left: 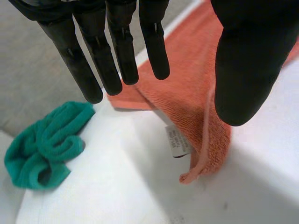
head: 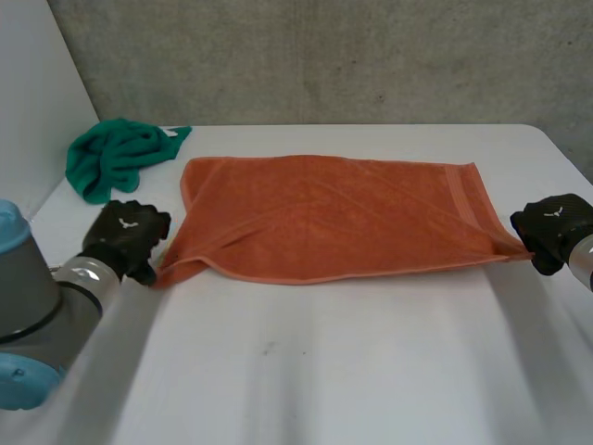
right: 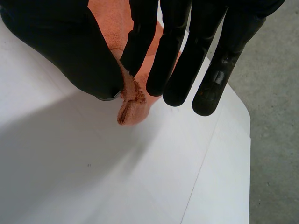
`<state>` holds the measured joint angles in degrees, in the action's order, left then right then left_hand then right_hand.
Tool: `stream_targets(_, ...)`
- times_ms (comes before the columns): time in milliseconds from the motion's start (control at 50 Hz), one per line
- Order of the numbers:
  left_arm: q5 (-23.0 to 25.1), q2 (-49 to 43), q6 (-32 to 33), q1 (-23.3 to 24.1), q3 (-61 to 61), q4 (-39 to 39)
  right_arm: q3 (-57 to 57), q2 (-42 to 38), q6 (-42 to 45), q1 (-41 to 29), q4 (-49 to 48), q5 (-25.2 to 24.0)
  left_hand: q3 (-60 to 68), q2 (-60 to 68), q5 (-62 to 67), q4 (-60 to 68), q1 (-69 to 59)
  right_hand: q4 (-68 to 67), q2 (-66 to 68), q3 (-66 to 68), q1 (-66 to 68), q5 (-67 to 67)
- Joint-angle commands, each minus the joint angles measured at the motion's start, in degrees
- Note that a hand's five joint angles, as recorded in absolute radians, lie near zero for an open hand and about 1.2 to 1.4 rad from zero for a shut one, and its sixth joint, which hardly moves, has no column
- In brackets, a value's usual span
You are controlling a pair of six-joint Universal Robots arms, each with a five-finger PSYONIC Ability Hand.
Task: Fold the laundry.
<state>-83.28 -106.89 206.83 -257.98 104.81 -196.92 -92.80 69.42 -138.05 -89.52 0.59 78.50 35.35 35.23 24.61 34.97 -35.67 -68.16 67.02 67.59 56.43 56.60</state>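
Has an orange towel [head: 334,218] spread wide across the middle of the white surface [head: 306,371], mostly flat, with a diagonal crease through it and its left end rumpled and partly turned over. Pinches the towel's near right corner [right: 132,105] between the thumb and a straight finger of the right hand [head: 553,230], the other fingers straight alongside, with that corner drawn out to a point past the towel's right edge. Holds the left hand [head: 127,236] at the towel's near left corner, spread: fingers [left: 117,56] straight and well apart from the thumb [left: 247,65], nothing clamped between them. Shows, under that hand, the towel's near left corner bunched into a narrow tip, with a white label [left: 176,141] just beside the tip at the towel's edge. Cannot tell whether the left hand touches the towel. Has a crumpled green cloth [head: 116,158] beyond the towel's far left corner, near it but apart, on the same surface.
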Motion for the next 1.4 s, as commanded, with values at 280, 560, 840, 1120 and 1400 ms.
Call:
stream_targets(280,-0.12,-5.78,-14.0,-1.82,-1.97,6.2,-0.98,-0.25,-0.2,1.37,-1.02,-0.19,11.53,11.65,12.26,11.9,-11.21,-11.84,12.98,12.41,23.57,13.4)
stream_targets(560,-0.12,-11.67,-13.39,-1.91,-6.99,4.71,-1.5,-0.25,-0.11,1.63,-1.38,-0.19,19.11,19.23,19.84,19.48,-18.79,-11.84,12.98,12.41,23.57,13.4)
stream_targets(840,-1.71,-15.89,-4.16,-1.3,-10.24,0.66,-2.03,-0.25,-0.11,1.72,-1.38,-0.19,19.61,19.73,20.34,19.98,-19.29,-11.84,12.98,12.41,23.57,13.4)
stream_targets(1120,-1.53,-15.45,-4.16,0.73,-9.27,1.36,-1.15,-0.25,-0.11,2.86,-1.47,-0.1,19.28,19.4,20.01,19.65,-18.96,-11.84,12.98,12.41,23.57,13.4)
stream_targets(1400,-5.22,-15.37,-1.44,0.81,-10.5,1.98,-0.8,-0.16,0.77,2.86,-0.76,0.16,44.65,44.77,45.39,45.03,-44.33,-11.84,12.98,12.41,23.57,13.4)
